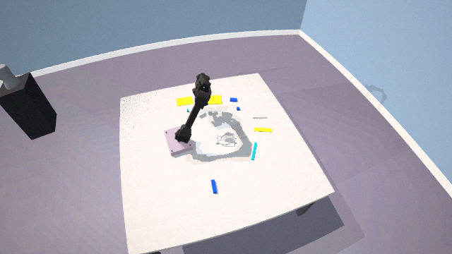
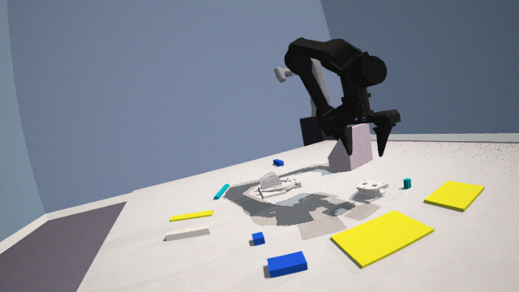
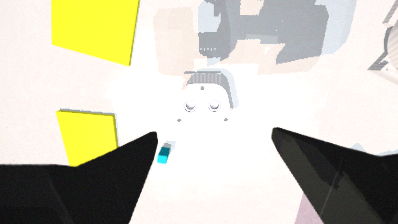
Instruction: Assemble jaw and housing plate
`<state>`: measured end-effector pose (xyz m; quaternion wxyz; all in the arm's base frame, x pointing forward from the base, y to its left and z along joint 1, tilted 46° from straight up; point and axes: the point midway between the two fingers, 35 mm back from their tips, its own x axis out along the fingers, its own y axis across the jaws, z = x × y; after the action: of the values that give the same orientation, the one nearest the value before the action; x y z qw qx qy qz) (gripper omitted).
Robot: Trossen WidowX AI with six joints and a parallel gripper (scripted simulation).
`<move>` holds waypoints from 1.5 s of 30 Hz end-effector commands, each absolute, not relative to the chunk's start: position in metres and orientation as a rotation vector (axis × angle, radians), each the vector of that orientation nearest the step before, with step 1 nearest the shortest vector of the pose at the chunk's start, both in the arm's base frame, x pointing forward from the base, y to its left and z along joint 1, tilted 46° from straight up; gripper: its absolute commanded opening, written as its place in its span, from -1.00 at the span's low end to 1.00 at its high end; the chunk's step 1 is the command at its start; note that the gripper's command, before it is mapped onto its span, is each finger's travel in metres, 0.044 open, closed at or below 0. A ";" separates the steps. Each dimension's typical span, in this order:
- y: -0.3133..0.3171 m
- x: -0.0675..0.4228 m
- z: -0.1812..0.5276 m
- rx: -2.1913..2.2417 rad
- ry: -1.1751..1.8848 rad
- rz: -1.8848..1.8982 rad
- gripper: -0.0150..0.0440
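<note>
The white housing plate (image 1: 203,115) (image 2: 371,186) (image 3: 202,114) lies on the table, with two round holes and small dark dots on its top. My gripper (image 2: 365,154) (image 3: 214,134) is wide open and empty, pointing down, high above the table. In the wrist view the plate shows between and just beyond the fingertips. The white assembly with the ribbed jaws (image 1: 227,139) (image 2: 271,182) stands apart from the plate on the table; only its edge (image 3: 393,47) shows in the wrist view. The pins and whether the gear teeth mesh are too small to tell.
A teal block (image 1: 188,110) (image 2: 407,183) (image 3: 163,154) lies near the plate. Two yellow slabs (image 2: 383,238) (image 2: 454,195) and two blue blocks (image 2: 287,264) (image 2: 258,238) lie nearby. A cyan bar (image 1: 254,151) (image 2: 221,191) lies beyond the jaws. The pink box (image 1: 169,141) (image 2: 361,148) is at the arm's base.
</note>
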<state>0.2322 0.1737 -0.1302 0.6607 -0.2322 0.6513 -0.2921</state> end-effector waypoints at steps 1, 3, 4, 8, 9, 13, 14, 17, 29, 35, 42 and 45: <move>0.178 0.227 -0.139 -0.515 1.469 -0.686 1.00; 0.177 0.227 -0.140 -0.515 1.469 -0.686 1.00; 0.172 0.226 -0.145 -0.515 1.469 -0.686 1.00; 0.149 0.224 -0.166 -0.516 1.468 -0.688 1.00; 0.149 0.224 -0.166 -0.516 1.468 -0.688 1.00; 0.149 0.224 -0.166 -0.516 1.468 -0.688 1.00; 0.149 0.224 -0.166 -0.516 1.468 -0.688 1.00; 0.149 0.224 -0.166 -0.516 1.468 -0.688 1.00; 0.149 0.224 -0.166 -0.516 1.468 -0.688 1.00; 0.149 0.224 -0.166 -0.516 1.468 -0.688 1.00; 0.149 0.224 -0.166 -0.516 1.468 -0.688 1.00; 0.149 0.224 -0.166 -0.516 1.468 -0.688 1.00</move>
<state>0.2235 0.1496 -0.1652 0.6592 -0.2263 0.6492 -0.3046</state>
